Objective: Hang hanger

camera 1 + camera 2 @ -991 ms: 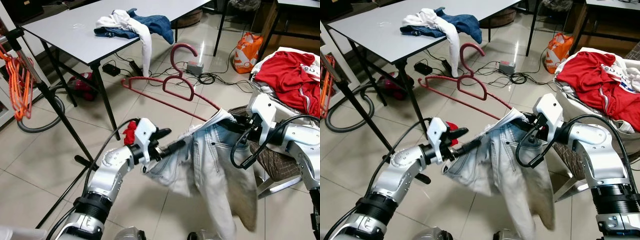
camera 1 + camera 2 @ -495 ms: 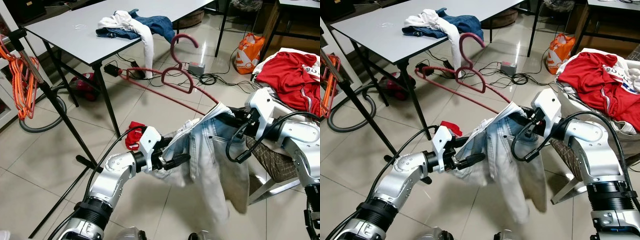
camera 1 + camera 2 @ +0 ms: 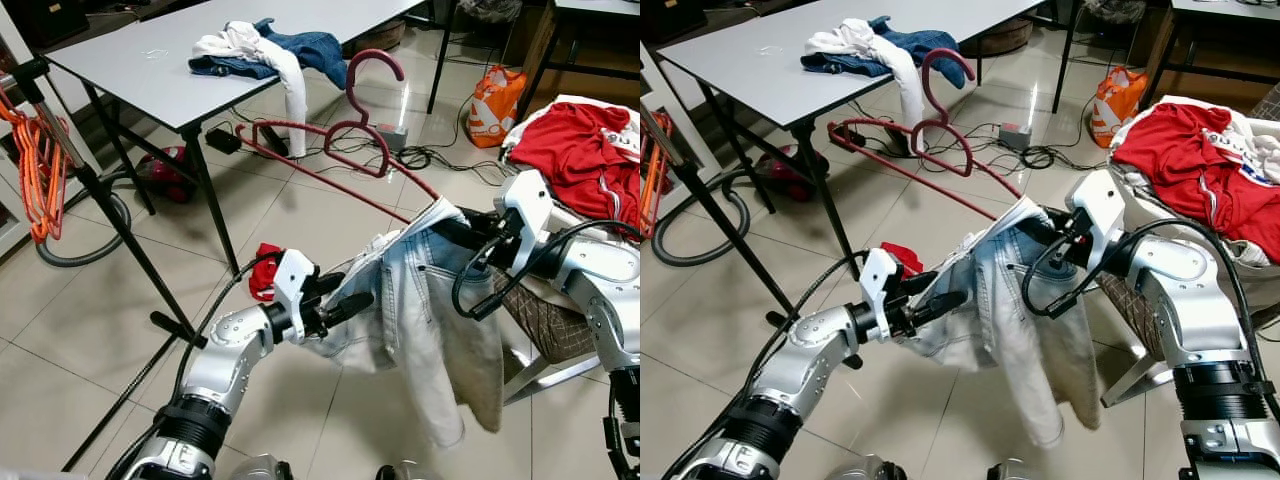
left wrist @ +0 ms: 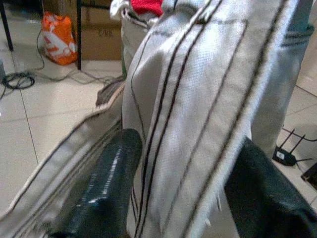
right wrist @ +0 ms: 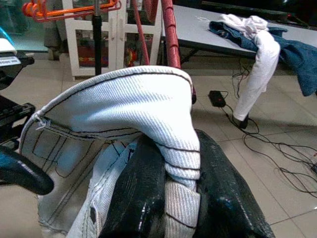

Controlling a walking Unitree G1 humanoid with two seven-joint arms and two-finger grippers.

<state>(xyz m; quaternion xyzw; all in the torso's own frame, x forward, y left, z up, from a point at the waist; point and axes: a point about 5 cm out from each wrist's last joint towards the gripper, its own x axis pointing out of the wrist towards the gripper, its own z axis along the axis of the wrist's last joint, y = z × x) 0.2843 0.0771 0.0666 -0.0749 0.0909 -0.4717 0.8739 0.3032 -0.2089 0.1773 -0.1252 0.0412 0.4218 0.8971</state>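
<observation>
Red hanger [image 3: 330,135] held mid-air, one end inside pale jeans [image 3: 420,300]. Right gripper [image 5: 171,198] clenched on waistband plus hanger end, likely to carry both. Left gripper [image 4: 173,188] fingers straddle denim, steadying it; contact unclear. Table [image 3: 150,75] behind.

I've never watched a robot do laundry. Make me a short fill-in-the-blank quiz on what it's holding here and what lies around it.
1. The right hand grips a pair of pale ____ jeans.
2. The jeans' waistband hangs on a dark ____ hanger.
3. The right hand is ____ on the waistband; the left hand is open around the fabric lower down.
4. The heap of clothes lies on a grey ____.

Missing words: blue; red; shut; table
</observation>
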